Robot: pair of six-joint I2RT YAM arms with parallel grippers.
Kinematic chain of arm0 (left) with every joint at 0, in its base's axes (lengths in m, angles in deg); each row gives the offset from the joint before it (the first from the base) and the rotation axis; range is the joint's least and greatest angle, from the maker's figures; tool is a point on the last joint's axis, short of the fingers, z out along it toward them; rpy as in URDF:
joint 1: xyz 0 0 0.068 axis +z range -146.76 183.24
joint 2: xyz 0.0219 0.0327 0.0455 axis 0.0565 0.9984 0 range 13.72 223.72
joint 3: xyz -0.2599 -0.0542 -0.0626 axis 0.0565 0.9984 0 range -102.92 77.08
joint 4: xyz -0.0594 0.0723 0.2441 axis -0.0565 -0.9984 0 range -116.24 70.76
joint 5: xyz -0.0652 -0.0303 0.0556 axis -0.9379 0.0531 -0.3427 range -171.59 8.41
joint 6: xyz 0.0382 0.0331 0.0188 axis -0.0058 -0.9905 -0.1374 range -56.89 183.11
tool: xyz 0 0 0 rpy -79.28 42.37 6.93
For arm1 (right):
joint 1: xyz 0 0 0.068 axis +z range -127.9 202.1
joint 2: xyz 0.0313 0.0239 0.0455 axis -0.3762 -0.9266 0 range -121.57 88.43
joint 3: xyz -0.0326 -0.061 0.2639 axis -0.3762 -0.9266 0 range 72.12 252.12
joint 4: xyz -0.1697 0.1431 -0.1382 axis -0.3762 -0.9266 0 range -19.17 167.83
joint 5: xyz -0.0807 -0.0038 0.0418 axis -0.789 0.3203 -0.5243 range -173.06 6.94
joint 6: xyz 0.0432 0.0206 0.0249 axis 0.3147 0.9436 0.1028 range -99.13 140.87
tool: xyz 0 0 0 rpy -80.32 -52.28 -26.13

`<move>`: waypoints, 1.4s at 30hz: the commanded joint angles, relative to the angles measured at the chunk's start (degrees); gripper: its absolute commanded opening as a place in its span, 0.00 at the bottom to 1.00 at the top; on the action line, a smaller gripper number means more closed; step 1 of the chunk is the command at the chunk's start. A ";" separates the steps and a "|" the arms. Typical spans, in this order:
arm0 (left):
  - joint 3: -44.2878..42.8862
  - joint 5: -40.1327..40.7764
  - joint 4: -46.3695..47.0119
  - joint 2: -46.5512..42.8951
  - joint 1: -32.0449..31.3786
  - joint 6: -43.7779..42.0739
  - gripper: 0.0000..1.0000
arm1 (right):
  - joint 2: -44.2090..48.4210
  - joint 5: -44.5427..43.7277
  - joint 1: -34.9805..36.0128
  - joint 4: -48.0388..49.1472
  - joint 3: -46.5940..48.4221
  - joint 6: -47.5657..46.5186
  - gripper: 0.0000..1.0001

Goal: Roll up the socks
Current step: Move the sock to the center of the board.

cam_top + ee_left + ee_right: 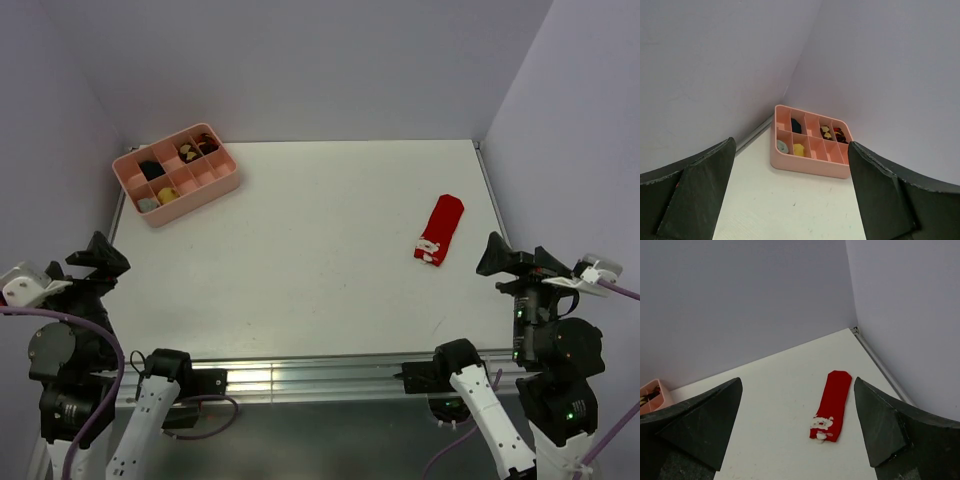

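The two arms are bolted to a metal rail (320, 380) at the near edge. The left arm (70, 340) is folded up at the left corner and the right arm (550, 340) at the right corner. Both sets of jaws stand spread wide and grip nothing. In the left wrist view, the dark left fingers (695, 195) frame the surface and a pink tray in the far corner. In the right wrist view, the right fingers (695, 425) stand just as far apart, with the socks lying between them farther off.

The socks (438, 230) lie beyond the right jaws on the white surface (300, 260). They are bright red, flat and unrolled. They are stretched out lengthwise on a slight slant, with the far end leaning toward the right wall (570, 120). The near end bears a small white figure. The socks are on the right half of the surface, near its right edge but not touching it, and well apart from both sets of jaws.

The pink tray (222, 188) sits at an angle in the far left corner, close to the left wall. It is divided into two rows of compartments. A grey bundle (148, 204) and a yellow bundle (168, 195) fill neighbouring cells of the nearer row. A black bundle (152, 170) sits in the row behind them. A patterned bundle (187, 152) and a dark bundle (207, 145) lie in the farthest cells.
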 commanded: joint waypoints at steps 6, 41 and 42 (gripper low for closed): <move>4.39 -2.54 5.11 -0.45 -0.15 -1.49 0.99 | -5.58 3.22 0.53 3.45 -1.48 2.72 1.00; 20.93 -25.05 15.76 12.91 -1.73 6.51 0.99 | -86.36 29.33 -19.51 15.85 1.42 25.49 0.87; 20.93 -24.88 15.84 13.09 -1.82 6.60 1.00 | -86.80 30.38 -19.51 15.76 1.07 25.49 0.87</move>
